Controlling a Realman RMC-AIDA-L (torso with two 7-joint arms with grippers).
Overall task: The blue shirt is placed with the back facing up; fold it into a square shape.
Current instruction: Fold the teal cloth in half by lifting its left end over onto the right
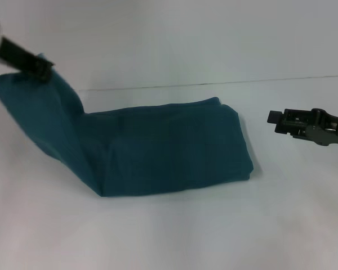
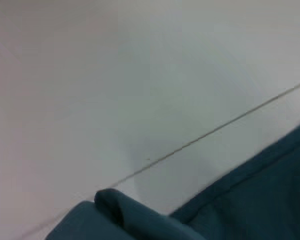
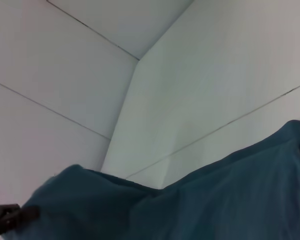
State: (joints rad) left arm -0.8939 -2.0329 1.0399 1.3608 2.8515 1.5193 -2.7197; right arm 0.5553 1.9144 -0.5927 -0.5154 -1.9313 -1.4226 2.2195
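The blue shirt (image 1: 169, 149) lies on the white table as a long folded band, plain side up. Its left end is lifted off the table and hangs from my left gripper (image 1: 42, 67), which is shut on the cloth at the upper left. In the left wrist view, a pinched bunch of the blue shirt (image 2: 115, 205) shows at the bottom edge. My right gripper (image 1: 277, 121) hovers to the right of the shirt's right end, apart from it and holding nothing. The right wrist view shows the blue shirt (image 3: 215, 200) with the left gripper (image 3: 7, 217) at its raised end.
The white table (image 1: 174, 230) extends in front of and to the right of the shirt. A thin seam (image 1: 214, 83) runs across the surface behind the shirt. White wall panels (image 3: 65, 75) meet in a corner beyond the table.
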